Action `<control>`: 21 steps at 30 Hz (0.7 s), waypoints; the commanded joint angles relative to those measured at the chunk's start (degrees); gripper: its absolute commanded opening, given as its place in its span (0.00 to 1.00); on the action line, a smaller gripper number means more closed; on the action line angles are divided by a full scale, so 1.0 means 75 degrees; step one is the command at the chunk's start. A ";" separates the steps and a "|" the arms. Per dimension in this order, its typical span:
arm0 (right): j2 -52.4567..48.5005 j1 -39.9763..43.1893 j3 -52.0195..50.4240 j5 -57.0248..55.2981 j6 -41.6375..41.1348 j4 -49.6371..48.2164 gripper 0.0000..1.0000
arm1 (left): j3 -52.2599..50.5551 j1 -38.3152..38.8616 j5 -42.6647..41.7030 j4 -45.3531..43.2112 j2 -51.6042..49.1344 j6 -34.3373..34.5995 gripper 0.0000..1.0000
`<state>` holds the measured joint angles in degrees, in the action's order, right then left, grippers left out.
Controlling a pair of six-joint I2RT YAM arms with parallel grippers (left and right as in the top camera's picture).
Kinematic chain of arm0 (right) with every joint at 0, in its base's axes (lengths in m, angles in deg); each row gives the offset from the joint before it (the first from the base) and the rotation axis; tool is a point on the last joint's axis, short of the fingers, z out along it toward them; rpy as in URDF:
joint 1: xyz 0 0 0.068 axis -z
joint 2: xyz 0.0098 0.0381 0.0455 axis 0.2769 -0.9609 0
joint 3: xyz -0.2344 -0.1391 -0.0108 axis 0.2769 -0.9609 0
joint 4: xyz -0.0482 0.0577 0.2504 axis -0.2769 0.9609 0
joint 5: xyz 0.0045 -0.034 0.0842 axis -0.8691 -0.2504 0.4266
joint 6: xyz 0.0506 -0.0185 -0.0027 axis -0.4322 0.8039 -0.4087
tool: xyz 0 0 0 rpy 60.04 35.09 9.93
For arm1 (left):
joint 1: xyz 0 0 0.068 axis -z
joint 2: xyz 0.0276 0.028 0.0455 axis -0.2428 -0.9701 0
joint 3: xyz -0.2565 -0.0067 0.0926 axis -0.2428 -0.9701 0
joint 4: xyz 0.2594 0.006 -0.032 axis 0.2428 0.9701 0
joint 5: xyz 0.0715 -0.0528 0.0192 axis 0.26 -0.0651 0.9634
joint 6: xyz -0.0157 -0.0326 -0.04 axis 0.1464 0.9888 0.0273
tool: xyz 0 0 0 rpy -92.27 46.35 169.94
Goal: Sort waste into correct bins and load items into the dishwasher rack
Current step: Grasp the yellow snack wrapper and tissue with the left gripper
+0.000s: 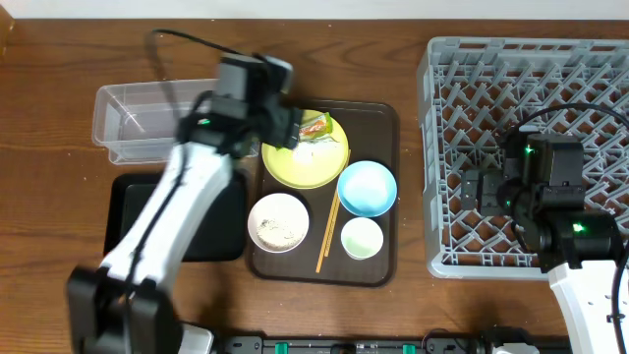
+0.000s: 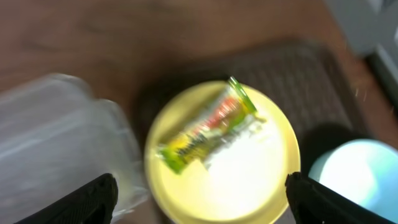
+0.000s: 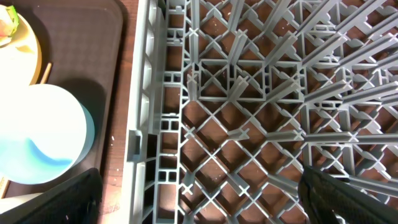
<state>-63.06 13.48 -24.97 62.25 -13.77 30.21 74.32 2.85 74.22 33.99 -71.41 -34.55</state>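
Below your left end effector (image 2: 200, 182), fingers (image 2: 93, 202) spread wide and empty, the snack wrapper (image 2: 208, 132) lies flat on the yellow plate (image 2: 249, 190), slightly ahead of them. Risk: descend as is and you likely scrape plate or snag the white tissue (image 2: 247, 138) beside it. Long axis runs diagonally, green end ahead-right, skewed to your closing line.

A robotics test bench staged as a kitchen clean-up station is indicated. A left arm (image 1: 162, 211) and a right arm (image 1: 580, 285), both white and black, are seen reaching in over a bare wooden surface (image 1: 59, 69). Used tableware is laid out on a dark brown serving tray (image 1: 378, 123). A grey dishwasher rack (image 1: 429, 147), a clear tub (image 1: 138, 123) and a black tray (image 1: 123, 211) are set around it.
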 commanded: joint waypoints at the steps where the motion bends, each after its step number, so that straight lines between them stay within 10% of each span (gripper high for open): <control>1: 0.0032 0.0044 0.0181 0.0041 -0.0102 0.0003 0.99 | 0.0090 0.0358 0.0067 -0.0012 -0.0627 -0.0236 0.89; 14: 0.0032 0.0044 0.0184 0.0041 -0.0105 0.0009 0.99 | 0.0090 0.0589 0.0064 -0.0388 -0.2640 -0.0230 0.85; 21: 0.0032 0.0044 0.0181 0.0041 -0.0105 0.0006 0.99 | 0.0090 0.0595 0.0064 -0.0449 -0.2978 -0.0227 0.66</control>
<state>-63.06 13.48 -24.95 62.27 -13.79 30.24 74.32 7.27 74.22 30.78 -92.92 -35.77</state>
